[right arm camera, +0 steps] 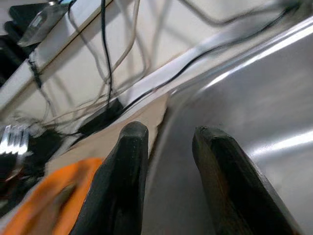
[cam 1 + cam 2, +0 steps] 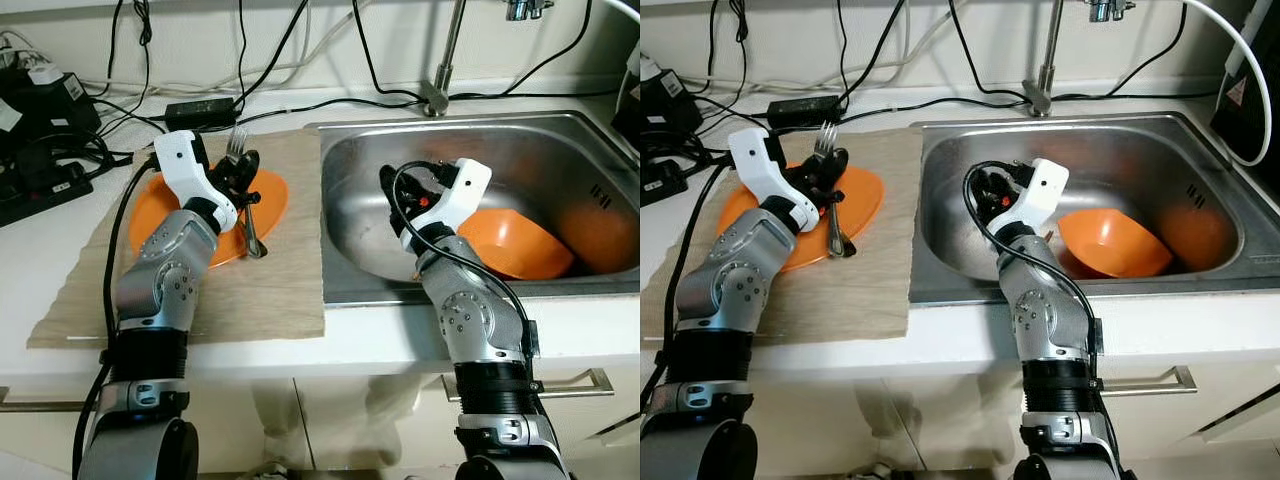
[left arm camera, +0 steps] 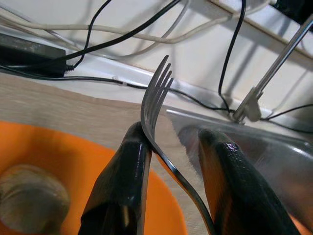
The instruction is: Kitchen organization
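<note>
Though gripper-held (image 3: pixel 171 171), fork (image 3: pixel 155 100) tines-up.

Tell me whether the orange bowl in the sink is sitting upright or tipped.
Tipped. The orange bowl leans on its side in the sink, with its open mouth facing up and toward the counter edge.

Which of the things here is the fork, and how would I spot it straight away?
Start at the steel sink and look to its left, where an orange plate lies on a wooden mat. Above that plate the left gripper holds the fork in its jaws, tines pointing up toward the wall. A spoon lies flat on the plate; the fork alone is lifted.
</note>
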